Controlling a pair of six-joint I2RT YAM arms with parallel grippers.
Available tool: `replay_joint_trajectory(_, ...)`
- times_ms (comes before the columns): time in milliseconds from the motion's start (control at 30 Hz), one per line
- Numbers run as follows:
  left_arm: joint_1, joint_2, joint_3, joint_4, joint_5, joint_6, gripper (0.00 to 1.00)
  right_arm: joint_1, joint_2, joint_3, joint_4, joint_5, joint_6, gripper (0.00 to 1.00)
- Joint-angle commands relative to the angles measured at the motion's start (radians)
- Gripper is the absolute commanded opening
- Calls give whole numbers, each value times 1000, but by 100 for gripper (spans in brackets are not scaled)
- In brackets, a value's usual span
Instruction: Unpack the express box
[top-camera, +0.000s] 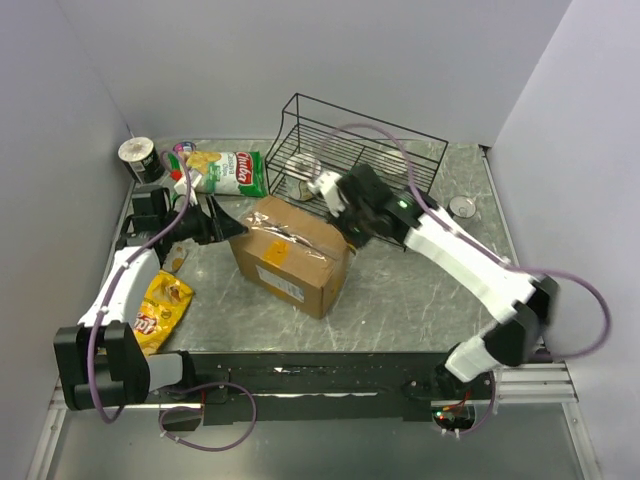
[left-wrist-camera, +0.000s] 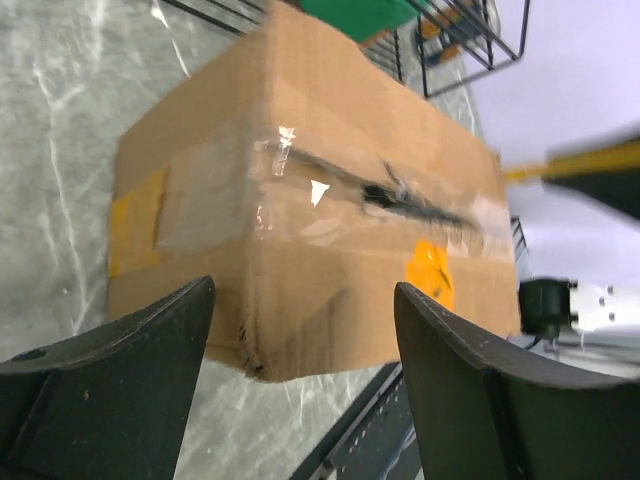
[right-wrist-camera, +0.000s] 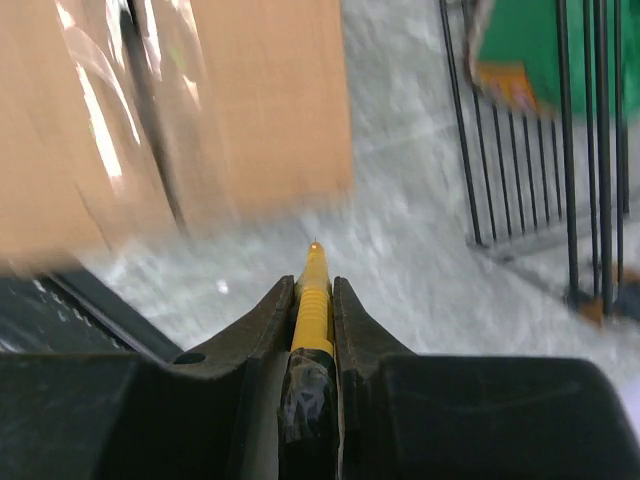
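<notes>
The express box (top-camera: 292, 252) is a brown cardboard box lying mid-table, with clear tape and yellowish strips on its top seam. In the left wrist view the box (left-wrist-camera: 300, 200) shows a dark slit along the taped seam. My left gripper (top-camera: 226, 226) is open at the box's left end, its jaws (left-wrist-camera: 300, 330) astride the near corner without touching it. My right gripper (top-camera: 352, 228) is at the box's far right corner. It is shut (right-wrist-camera: 314, 285) on a yellow pen-like cutter (right-wrist-camera: 314, 300) whose tip points down at the table beside the box (right-wrist-camera: 150, 110).
A black wire basket (top-camera: 360, 155) stands behind the box, close to the right arm. A green chip bag (top-camera: 228, 172) and a cup (top-camera: 137, 158) sit at the back left. A yellow snack bag (top-camera: 160, 305) lies at the front left. A small round object (top-camera: 462, 207) lies at the right.
</notes>
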Motion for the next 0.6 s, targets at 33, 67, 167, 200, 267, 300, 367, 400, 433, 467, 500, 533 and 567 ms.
replay_joint_trajectory(33, -16, -78, 11, -104, 134, 68, 77, 7, 199, 306, 120, -45, -11, 0)
replay_joint_trajectory(67, -18, -89, 11, -117, 139, 80, 77, 9, 243, 337, 117, -46, -7, 0)
replay_joint_trajectory(167, -18, -118, 29, -224, 105, 155, 76, 16, 277, 391, 88, -77, -2, 0)
replay_joint_trajectory(200, -18, -121, 55, -262, 85, 184, 76, 19, 272, 385, 79, -83, -2, 0)
replay_joint_trajectory(267, -18, -118, 116, -371, 12, 293, 77, 18, 240, 336, 62, -77, -5, 0)
replay_joint_trajectory(300, -18, -103, 143, -399, -11, 327, 77, 20, 227, 318, 59, -69, -13, 0)
replay_joint_trajectory(367, -18, -82, 227, -481, -50, 430, 76, 7, 190, 290, 46, -30, -46, 0)
replay_joint_trajectory(400, -18, -53, 258, -505, -60, 453, 76, -17, 180, 293, 40, -22, -57, 0)
replay_joint_trajectory(433, -18, -39, 287, -522, -68, 488, 75, -32, 170, 314, 22, -26, -73, 0)
replay_joint_trajectory(467, -16, -23, 349, -540, -70, 507, 75, -49, 170, 333, 13, -31, -79, 0)
replay_joint_trajectory(500, -16, 4, 379, -560, -65, 517, 74, -86, 171, 353, 2, -34, -83, 0)
replay_joint_trajectory(533, -15, 14, 403, -559, -59, 516, 74, -102, 176, 400, -3, -75, -96, 0)
replay_joint_trajectory(567, -16, 23, 440, -548, -44, 508, 75, -115, 176, 419, 0, -98, -105, 0)
